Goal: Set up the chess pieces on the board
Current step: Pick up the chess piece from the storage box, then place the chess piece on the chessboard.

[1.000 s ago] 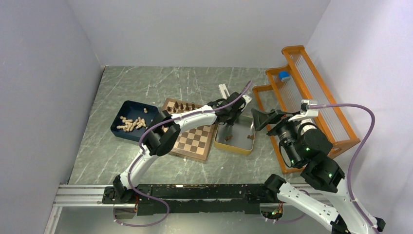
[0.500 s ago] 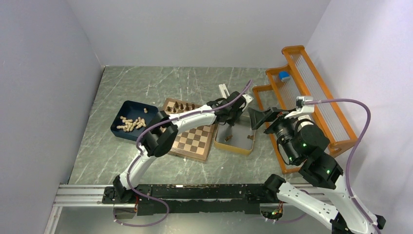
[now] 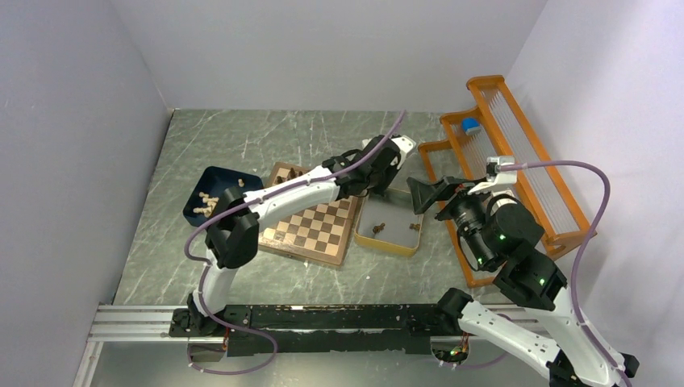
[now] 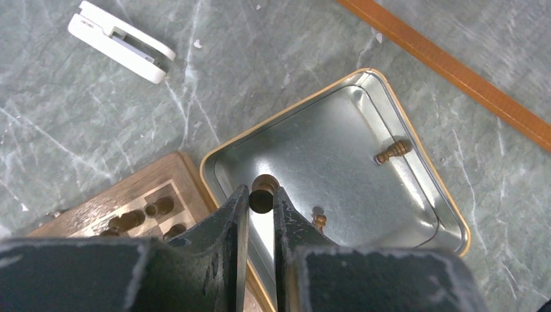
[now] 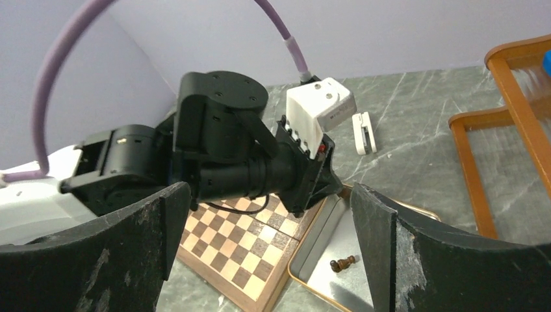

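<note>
Marble table point(image 4: 260, 65), tin tray point(image 4: 364, 71) straight below the left gripper point(image 4: 260, 203) — it's clamped on 1 dark chess piece point(image 4: 263, 191), held clear of the tray probably for carrying to the board point(image 4: 162, 174) just beside it — right gripper point(image 3: 426, 196) wide open, empty.

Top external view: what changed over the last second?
The left gripper closed on a small dark brown wooden chess piece and raised it from the shallow yellow-rimmed metal tray, its elbow swinging left. The open right gripper edged slightly toward the tray. The chequered wooden board, dark blue bin and two brown pieces in the tray stayed put.
</note>
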`<act>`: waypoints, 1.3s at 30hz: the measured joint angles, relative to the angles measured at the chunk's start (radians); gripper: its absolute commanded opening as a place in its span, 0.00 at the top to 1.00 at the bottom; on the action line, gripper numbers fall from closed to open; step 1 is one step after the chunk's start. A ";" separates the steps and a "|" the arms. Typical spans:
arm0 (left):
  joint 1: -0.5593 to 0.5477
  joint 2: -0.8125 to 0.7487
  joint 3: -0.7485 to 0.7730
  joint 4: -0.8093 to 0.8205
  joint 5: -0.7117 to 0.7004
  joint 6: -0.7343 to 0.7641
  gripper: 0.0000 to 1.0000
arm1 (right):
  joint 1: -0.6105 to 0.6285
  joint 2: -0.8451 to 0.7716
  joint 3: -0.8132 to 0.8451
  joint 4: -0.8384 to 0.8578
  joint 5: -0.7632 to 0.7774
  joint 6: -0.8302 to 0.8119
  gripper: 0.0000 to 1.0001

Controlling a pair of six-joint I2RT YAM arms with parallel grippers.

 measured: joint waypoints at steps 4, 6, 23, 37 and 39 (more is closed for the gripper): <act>0.005 -0.039 -0.004 -0.029 -0.013 -0.011 0.86 | 0.000 0.021 -0.001 0.001 -0.015 0.002 0.00; 0.013 -0.056 -0.004 -0.047 -0.026 -0.017 0.87 | 0.000 0.029 -0.002 0.000 -0.020 0.005 0.00; 0.266 -0.249 -0.164 -0.106 -0.065 -0.037 0.86 | 0.000 0.111 -0.042 -0.018 -0.078 0.081 0.00; 0.554 -0.338 -0.303 -0.105 -0.064 -0.032 0.88 | 0.000 0.163 -0.091 -0.037 -0.139 0.107 0.00; 0.575 -0.337 -0.312 -0.105 -0.063 -0.032 0.88 | 0.000 0.176 -0.091 -0.031 -0.150 0.106 0.00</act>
